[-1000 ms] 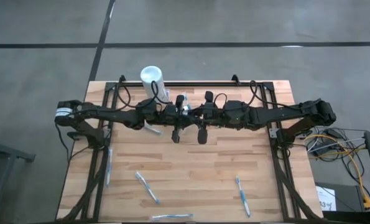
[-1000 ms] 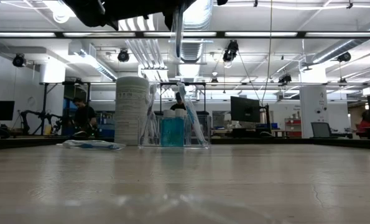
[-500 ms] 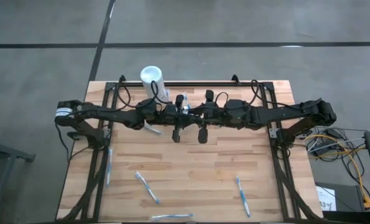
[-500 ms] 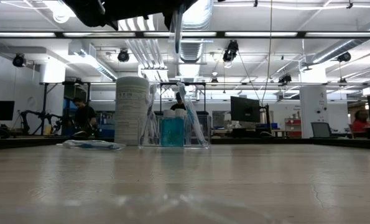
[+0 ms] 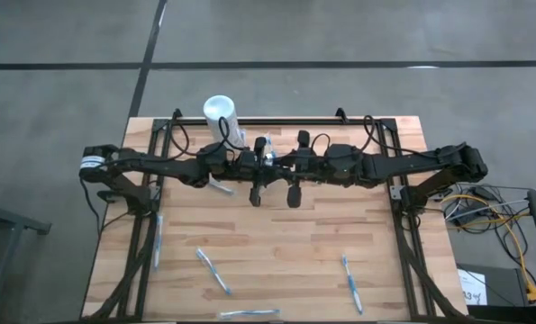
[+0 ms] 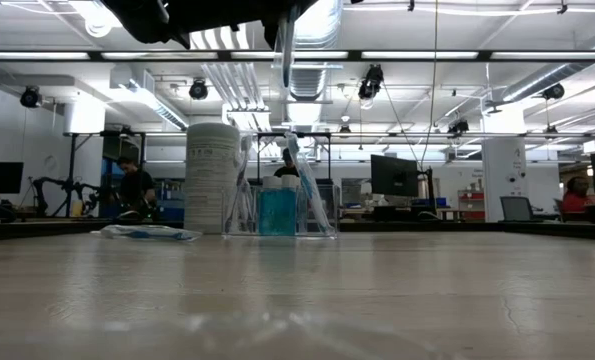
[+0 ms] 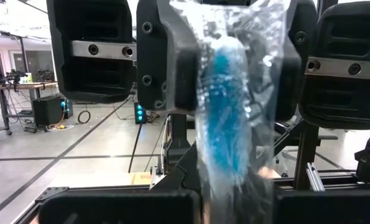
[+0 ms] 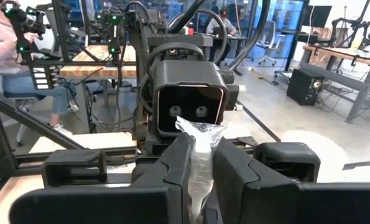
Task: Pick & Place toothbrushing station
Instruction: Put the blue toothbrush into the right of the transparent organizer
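Both grippers sit mid-frame: the left gripper and right gripper each pinch a wrapped brush. The holder, centre of the low view, looks light, stiff and slippery, so I'd grab a wall.

Dark jointed arms, black cables, silver screws

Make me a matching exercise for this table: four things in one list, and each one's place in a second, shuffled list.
Things:
1. white cylinder
2. wrapped toothbrush
3. clear holder
4. loose toothbrush

Places:
A. lying flat on the near half of the table, right side
B. in the air, pinched by the fingers of the left gripper and the right gripper
C. standing at the table's far edge, left of centre
D. standing beside the white cylinder, with a blue bottle inside

Pairs: 1-C, 2-B, 3-D, 4-A
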